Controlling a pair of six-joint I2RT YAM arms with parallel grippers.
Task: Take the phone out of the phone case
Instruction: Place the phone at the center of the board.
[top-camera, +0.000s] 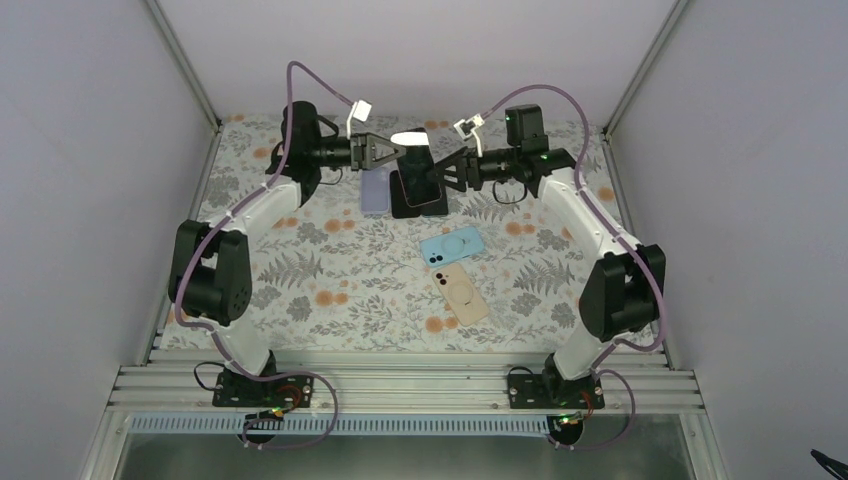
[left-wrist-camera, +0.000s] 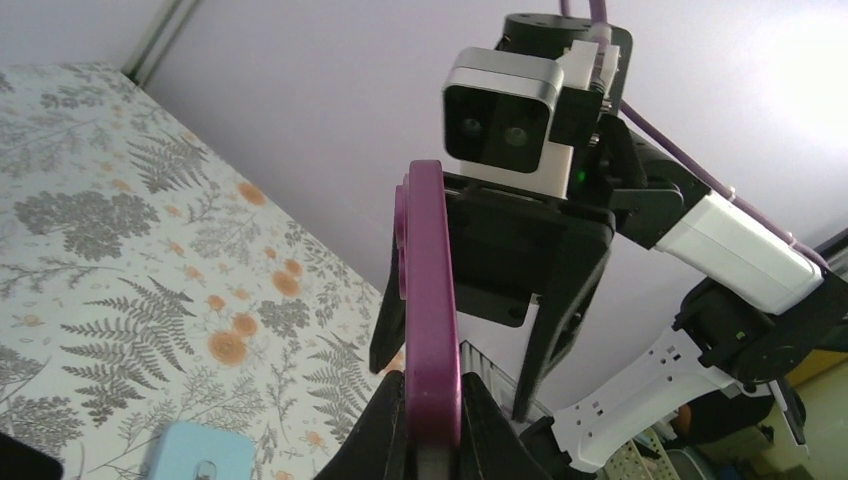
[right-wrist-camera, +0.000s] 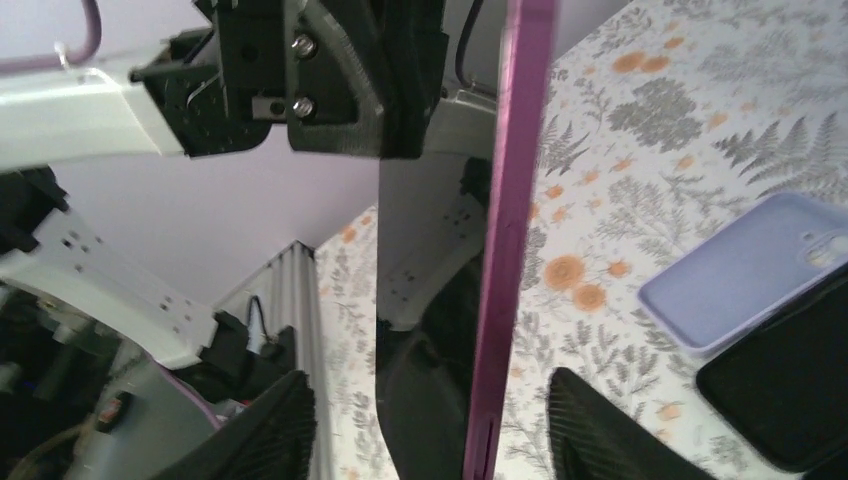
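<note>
A phone in a purple phone case (top-camera: 414, 150) is held up in the air at the back of the table, between the two grippers. My left gripper (top-camera: 396, 152) is shut on its edge; in the left wrist view the purple case (left-wrist-camera: 430, 290) stands edge-on, pinched between the fingertips (left-wrist-camera: 432, 405). My right gripper (top-camera: 441, 172) faces it from the right. In the right wrist view the case rim (right-wrist-camera: 512, 200) and the dark glossy phone screen (right-wrist-camera: 430, 390) stand between the ribbed fingers (right-wrist-camera: 600, 430), with a gap on both sides. The right gripper (right-wrist-camera: 430, 440) is open.
Below the held phone, a lavender case (top-camera: 375, 192) and a black phone (top-camera: 418, 198) lie on the floral tablecloth. A light blue phone case (top-camera: 452, 245) and a beige one (top-camera: 462, 293) lie in the middle. Frame posts and grey walls enclose the table.
</note>
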